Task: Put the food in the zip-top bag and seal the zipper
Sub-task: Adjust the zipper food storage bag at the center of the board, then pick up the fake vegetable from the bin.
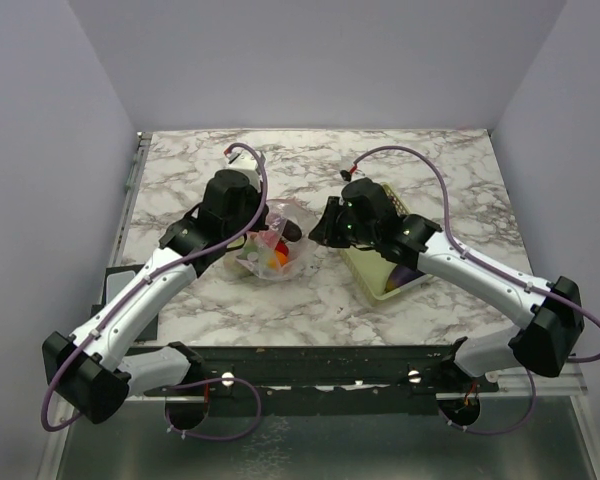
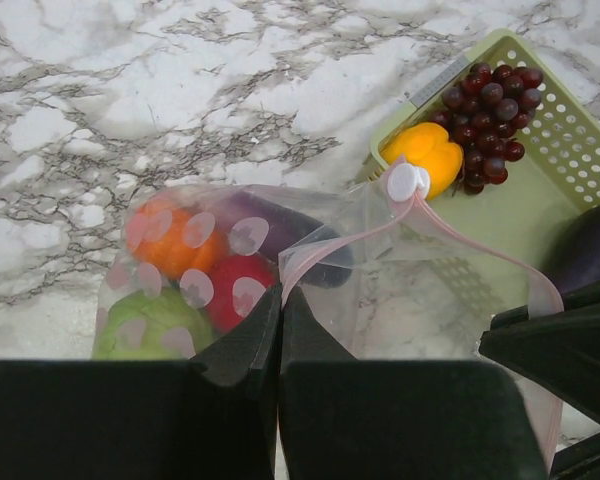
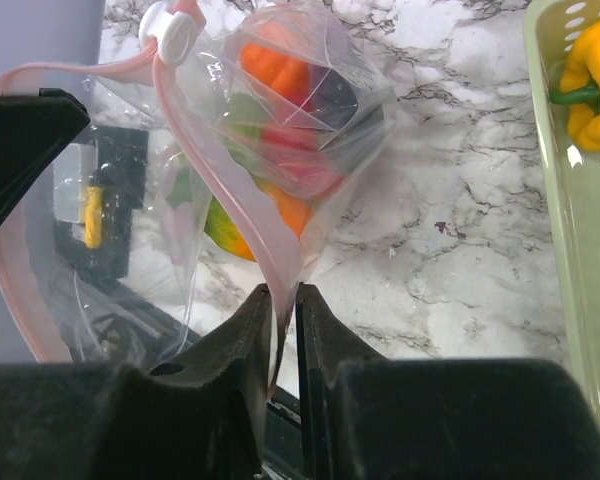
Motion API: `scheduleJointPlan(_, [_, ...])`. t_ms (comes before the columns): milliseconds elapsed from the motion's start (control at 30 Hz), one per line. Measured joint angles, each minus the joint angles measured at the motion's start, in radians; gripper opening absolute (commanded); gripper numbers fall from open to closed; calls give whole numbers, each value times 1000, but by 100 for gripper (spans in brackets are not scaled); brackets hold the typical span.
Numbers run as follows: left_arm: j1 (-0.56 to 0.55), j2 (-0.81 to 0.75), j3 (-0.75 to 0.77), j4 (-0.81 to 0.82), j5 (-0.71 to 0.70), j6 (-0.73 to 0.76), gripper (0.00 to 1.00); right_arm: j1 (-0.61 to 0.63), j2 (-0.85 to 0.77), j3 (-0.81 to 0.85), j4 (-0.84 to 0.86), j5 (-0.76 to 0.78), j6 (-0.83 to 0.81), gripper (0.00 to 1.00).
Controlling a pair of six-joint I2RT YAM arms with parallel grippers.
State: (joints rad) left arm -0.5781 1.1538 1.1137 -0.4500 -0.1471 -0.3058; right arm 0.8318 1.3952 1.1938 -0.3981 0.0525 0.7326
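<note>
With both wrist views up, I log the left gripper (image 2: 280,305) pinched tight on the zipper (image 2: 340,243). The pink strip runs off toward 2 o'clock to its white slider (image 2: 408,181). The right gripper (image 3: 283,298) is opening around the strip, which climbs toward 11 o'clock from its fingertips.

The zip-top bag (image 2: 380,255) sits between the two grippers, mouth parted. Inside: an orange piece (image 2: 170,245), a red piece (image 2: 235,290), a green piece (image 2: 150,322) and an eggplant (image 2: 285,228). Outside it, grapes (image 2: 490,110) and a yellow pepper (image 2: 425,155) lie in the mesh basket (image 2: 565,135), at 2 o'clock of the left fingers.

A dark purple shape (image 2: 590,250) at 3 o'clock is cut off; it is an eggplant. From the top camera the arms cover parts of bag and basket.

Marble-patterned table (image 2: 130,80), plain pale walls (image 1: 310,60).
</note>
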Motion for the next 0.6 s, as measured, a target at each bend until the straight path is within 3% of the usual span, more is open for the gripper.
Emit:
scheduleJointPlan(200, [0,-29,-19,16,2,12,1,0,-11,0,-11,8,-5,47])
scheduleJointPlan(600, [0,-58,-52,37,-3,23,1,0,-167,16,-117,133,-70,58])
